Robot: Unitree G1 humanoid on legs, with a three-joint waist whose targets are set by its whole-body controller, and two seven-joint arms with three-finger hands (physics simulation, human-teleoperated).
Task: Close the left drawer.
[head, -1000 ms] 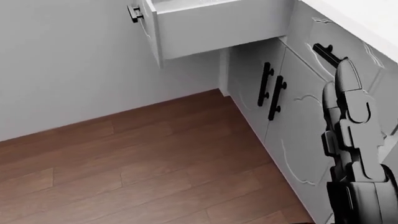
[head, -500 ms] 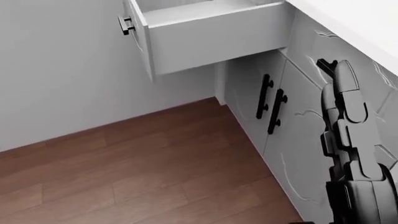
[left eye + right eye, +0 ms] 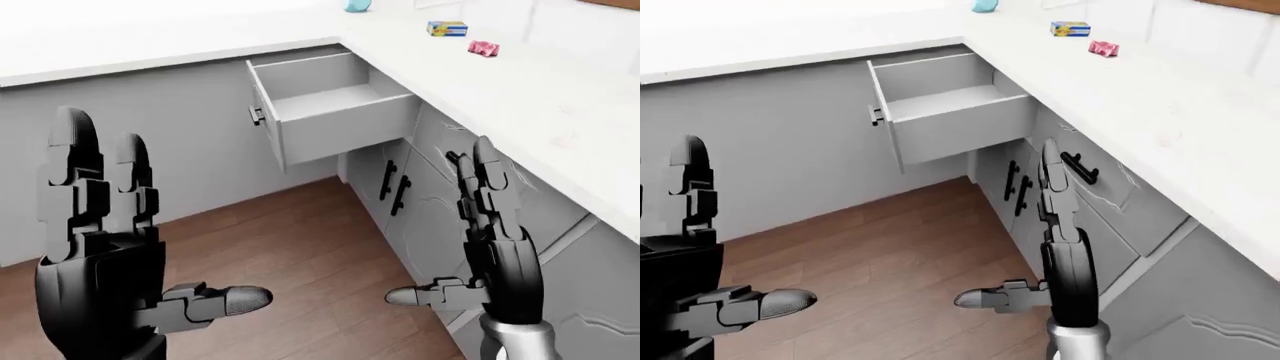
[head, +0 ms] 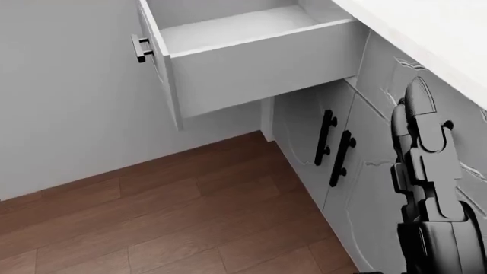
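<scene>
**Left drawer wide open, both hands up and empty**

The left drawer [image 3: 330,105] is pulled well out of the corner where the two cabinet runs meet, far side of the scene, just under the white worktop [image 3: 520,97]. Its black handle [image 3: 257,115] sits on the front panel, facing left, and the inside looks bare. Left hand [image 3: 105,247] is raised near the camera on the left, fingers [image 3: 75,172] straight up, thumb sticking out, holding nothing. Right hand [image 3: 495,247] does the same on the right, beside the lower cabinet doors [image 3: 400,195], well apart from the drawer. A few small items sit far off on the worktop, too tiny to identify. Brown wood floor [image 3: 290,247] below.
</scene>
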